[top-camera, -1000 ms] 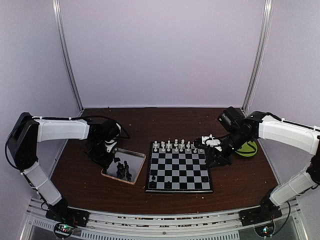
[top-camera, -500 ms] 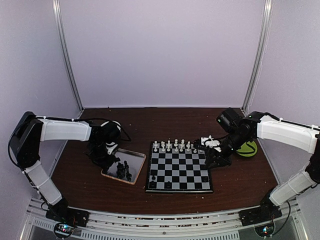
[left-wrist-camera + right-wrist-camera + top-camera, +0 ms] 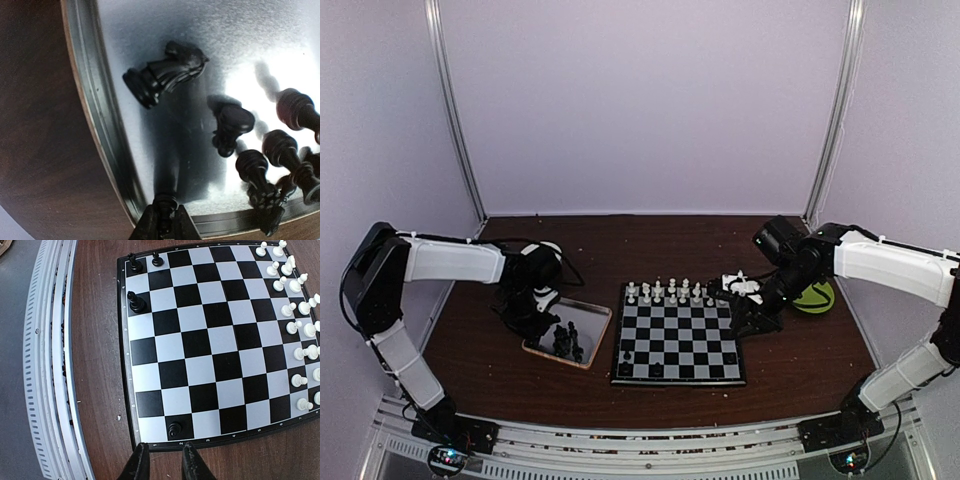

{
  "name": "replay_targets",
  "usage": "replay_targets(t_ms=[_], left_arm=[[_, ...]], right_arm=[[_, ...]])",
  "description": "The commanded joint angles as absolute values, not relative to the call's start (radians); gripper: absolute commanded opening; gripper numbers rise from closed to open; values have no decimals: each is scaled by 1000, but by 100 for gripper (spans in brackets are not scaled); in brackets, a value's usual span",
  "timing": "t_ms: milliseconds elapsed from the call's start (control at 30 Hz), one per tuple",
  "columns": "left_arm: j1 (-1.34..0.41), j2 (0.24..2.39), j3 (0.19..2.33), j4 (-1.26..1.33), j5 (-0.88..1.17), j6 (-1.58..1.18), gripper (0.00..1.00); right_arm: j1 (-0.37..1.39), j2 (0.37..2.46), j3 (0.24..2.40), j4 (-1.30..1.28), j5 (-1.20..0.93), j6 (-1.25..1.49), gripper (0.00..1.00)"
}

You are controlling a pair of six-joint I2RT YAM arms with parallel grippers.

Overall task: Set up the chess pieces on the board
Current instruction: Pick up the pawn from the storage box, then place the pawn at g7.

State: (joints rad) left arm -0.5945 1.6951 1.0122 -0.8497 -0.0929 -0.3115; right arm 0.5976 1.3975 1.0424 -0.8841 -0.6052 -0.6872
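The board (image 3: 678, 345) lies mid-table, with white chess pieces (image 3: 670, 292) filling its far rows and three black pieces (image 3: 627, 353) near its front left. My left gripper (image 3: 535, 312) is over the left end of the silver tray (image 3: 592, 322). In the left wrist view it (image 3: 165, 225) is shut on a small black piece (image 3: 165, 206) just above the tray's rim (image 3: 95, 100). A black knight (image 3: 165, 75) and several other black pieces (image 3: 280, 145) lie in the tray. My right gripper (image 3: 748, 315) is at the board's right edge. In the right wrist view it (image 3: 165, 462) is slightly open and empty, beside a black pawn (image 3: 174, 429).
A green and black round object (image 3: 813, 296) lies on the table behind the right gripper. The table's metal front rail (image 3: 50, 365) runs along the near edge. Purple walls close in the back and both sides.
My left gripper has shifted slightly to the right, over the tray's left end. The right arm has barely moved.
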Motion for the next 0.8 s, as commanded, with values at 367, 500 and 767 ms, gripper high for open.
replay_targets(t_ms=[367, 500, 767], left_arm=[[-588, 1617, 1184, -974, -145, -249, 3], [-617, 1550, 1276, -995, -119, -221, 0], [-776, 1614, 1420, -905, 47, -117, 0]], right_arm=[[594, 1418, 1053, -899, -589, -698, 22], [594, 1413, 1055, -889, -563, -690, 22], [594, 1423, 1058, -887, -554, -686, 22]])
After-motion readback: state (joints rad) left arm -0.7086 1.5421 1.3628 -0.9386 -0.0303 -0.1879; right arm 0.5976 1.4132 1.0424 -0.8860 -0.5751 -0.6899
